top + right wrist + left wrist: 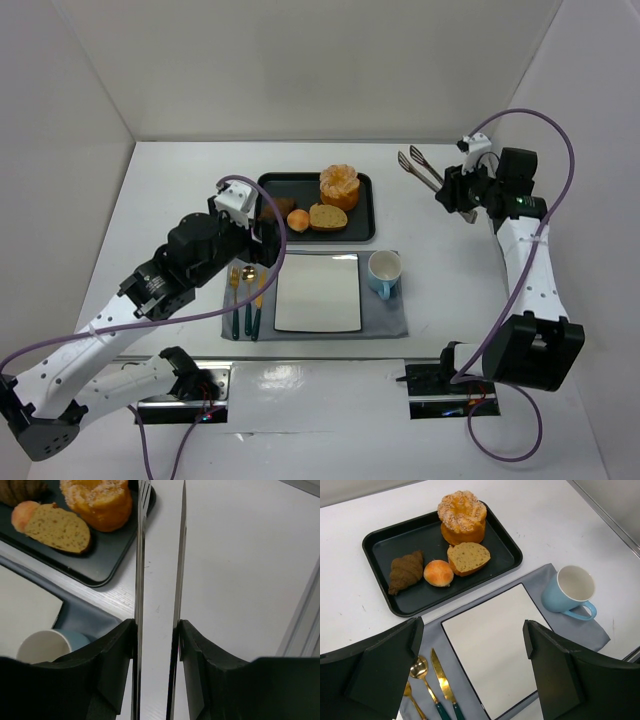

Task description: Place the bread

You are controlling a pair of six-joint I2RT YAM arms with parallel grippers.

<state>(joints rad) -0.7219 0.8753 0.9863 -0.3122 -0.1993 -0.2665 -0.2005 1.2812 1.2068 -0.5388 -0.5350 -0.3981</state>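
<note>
From above, your left gripper (268, 240) hangs at the near-left corner of the black tray (300, 187). The bread (298, 221) lies in that tray just beyond and right of the jaws, between a dark croissant (277, 208) and a bread slice (327, 217), with a large orange pastry (340, 186) behind. Your right gripper (455, 192) is well off to the right, clamped on metal tongs (422, 168) that reach out past its jaws. In the left wrist view the jaws stand wide apart and hold nothing. Below them is a white plate (490, 645) on a grey mat (590, 632). The bread sits ahead and a little left in the tray, and a blue cup (570, 592), showing its white inside and its handle, is ahead to the right. In the right wrist view the jaws press the tongs' two arms from either side, with a narrow gap between the arms. The tray lies ahead and to the left of them.
</note>
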